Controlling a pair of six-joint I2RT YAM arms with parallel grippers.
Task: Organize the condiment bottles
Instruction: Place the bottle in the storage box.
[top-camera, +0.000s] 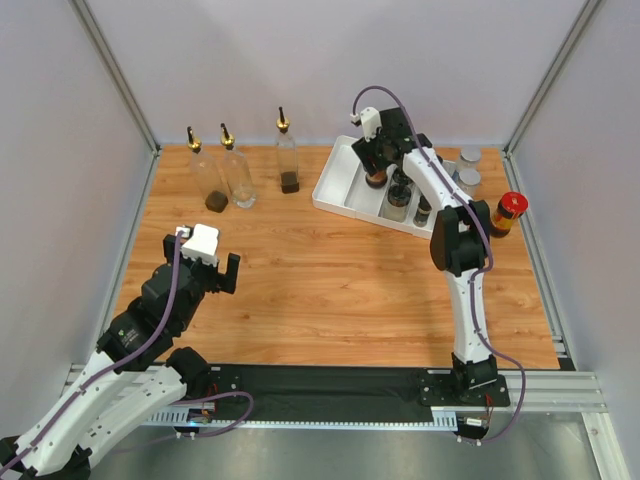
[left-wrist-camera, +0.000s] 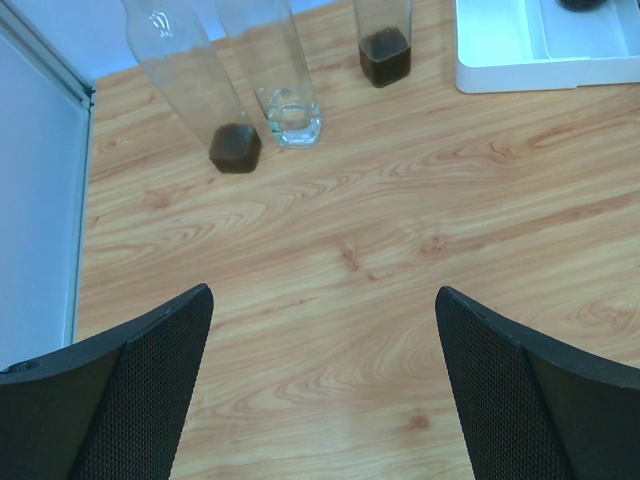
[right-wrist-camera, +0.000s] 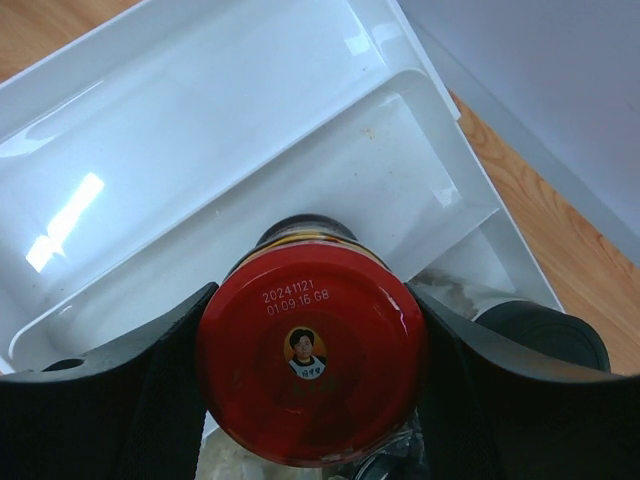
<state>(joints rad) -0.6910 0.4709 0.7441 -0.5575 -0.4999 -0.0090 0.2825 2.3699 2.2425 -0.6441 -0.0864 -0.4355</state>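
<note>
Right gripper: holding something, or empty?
Holding. The right gripper is starting to release a red-lidded jar; the wrist view shows its fingers against both sides of the lid, above the white tray.

Red-lidded jar (right-wrist-camera: 312, 362): over the white tray (right-wrist-camera: 200, 130) I see its lid and part of its body; rest hidden underneath.
Jars (top-camera: 397, 203) inside the tray: right arm (top-camera: 455, 235) covers some; count unclear.
Tall bottles (left-wrist-camera: 195, 90): left of the tray, necks fully in view.
</note>
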